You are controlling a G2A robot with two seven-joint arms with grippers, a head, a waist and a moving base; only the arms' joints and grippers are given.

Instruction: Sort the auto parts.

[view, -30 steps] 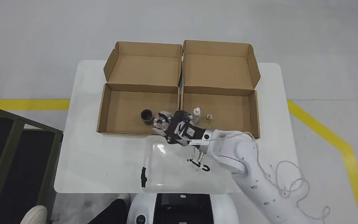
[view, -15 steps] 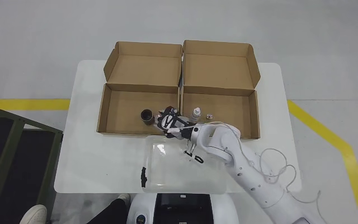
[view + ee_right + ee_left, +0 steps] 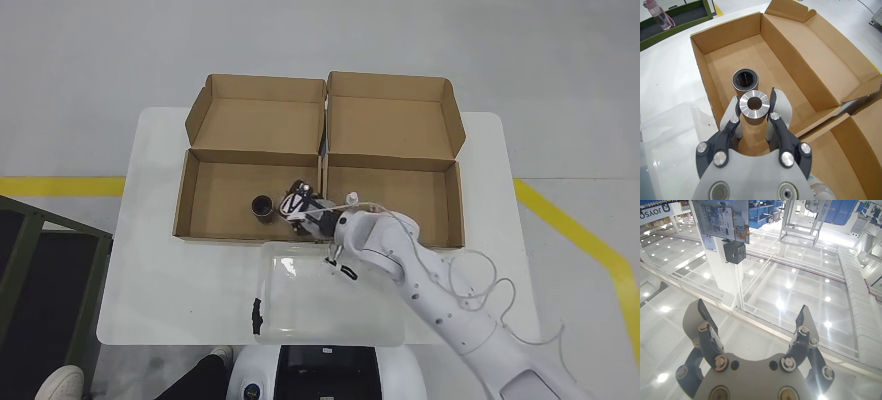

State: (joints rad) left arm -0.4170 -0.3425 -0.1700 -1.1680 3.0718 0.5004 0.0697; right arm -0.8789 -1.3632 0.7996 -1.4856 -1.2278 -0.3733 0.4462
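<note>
Steel, the bored sleeve [image 3: 754, 106] is standing upright between the fingers of my right gripper [image 3: 755, 99], which are clamping it on both sides. In the top view I am holding it at mid-frame, over the right end of the centre-left cardboard box [image 3: 215, 200], just beside the dark-rimmed bearing [image 3: 261, 207] standing there. I judge I am placing this part. Next I should be lowering it to the box floor and letting go without knocking the bearing. My left gripper [image 3: 752, 313] is pointing at the ceiling, jaws apart.
</note>
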